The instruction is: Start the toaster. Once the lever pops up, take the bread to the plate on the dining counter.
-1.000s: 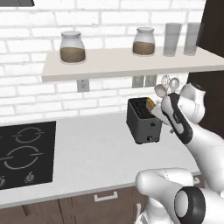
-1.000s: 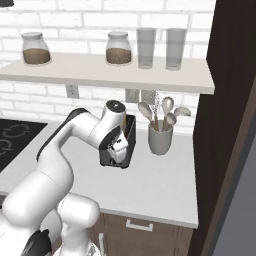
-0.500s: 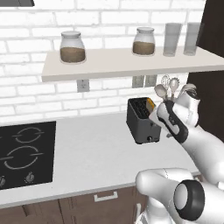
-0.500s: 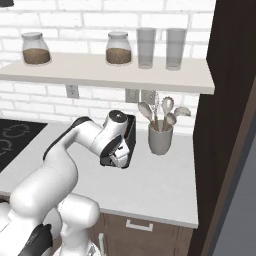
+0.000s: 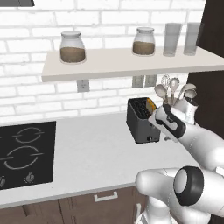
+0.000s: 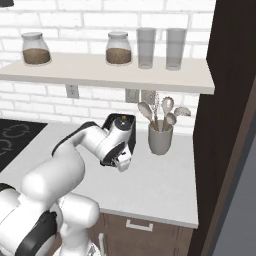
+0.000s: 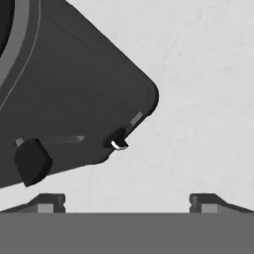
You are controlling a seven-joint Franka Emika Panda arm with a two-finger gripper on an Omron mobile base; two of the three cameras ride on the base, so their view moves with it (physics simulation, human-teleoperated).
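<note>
The toaster (image 5: pixel 141 121) is a small, boxy, dark grey thing with rounded corners and slots on top; a sliver of golden-brown bread (image 5: pixel 151 104) shows at its right-hand slot in the left base view. Low on its front face sits a small round knob (image 5: pixel 149 139). In the hand view the toaster (image 7: pixel 69 94) fills the upper left as a tilted dark block, with a chunky black lever (image 7: pixel 31 161) at the end of a thin slot on its side and the knob (image 7: pixel 117 142) near the lower corner.

It stands on the pale grey surface (image 5: pixel 92 153), back near the white brick wall, to the right of the black cooktop (image 5: pixel 24 151).

The claw (image 5: pixel 156 130) is at the toaster's right front side, very close to it; from the right base view the claw (image 6: pixel 121 163) hangs low in front of the toaster (image 6: pixel 121 135), which the arm partly hides. In the hand view the two fingertips (image 7: pixel 48 202) are spread wide apart with nothing between them, so the claw is released. The lever lies just above the left fingertip, apart from it, and bare surface lies above the right one.

Just right of the toaster is a grey cup of wooden spoons and a whisk (image 6: pixel 160 131). Above, a shelf (image 5: pixel 127 65) carries two jars (image 5: pixel 72 46) and two glasses (image 5: pixel 173 39).
</note>
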